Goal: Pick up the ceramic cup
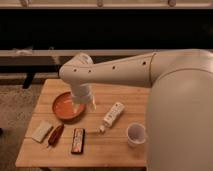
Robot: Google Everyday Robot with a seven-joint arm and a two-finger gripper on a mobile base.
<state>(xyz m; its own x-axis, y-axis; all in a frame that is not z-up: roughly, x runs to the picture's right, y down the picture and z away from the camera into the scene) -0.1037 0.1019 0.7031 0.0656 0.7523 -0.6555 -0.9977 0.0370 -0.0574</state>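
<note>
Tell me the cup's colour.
The cup is white, darker inside, seen in the camera view. The gripper hangs at the bowl's right edge.

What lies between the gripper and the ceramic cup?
Camera view: a long white tube-like bottle, between the gripper above the shallow orange bowl and the white ceramic cup.

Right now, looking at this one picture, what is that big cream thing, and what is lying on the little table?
The cream thing is a robot's arm, reaching in from the picture's right over a wooden table. One camera looks down from above. The arm ends in its hand, which hangs over the right edge of the orange bowl and seems to hold nothing. Also on the table: a white bottle lying down, a small white ceramic cup at the lower right, apart from the hand, a dark flat packet, a reddish-brown stick-shaped thing and a pale packet.
</note>
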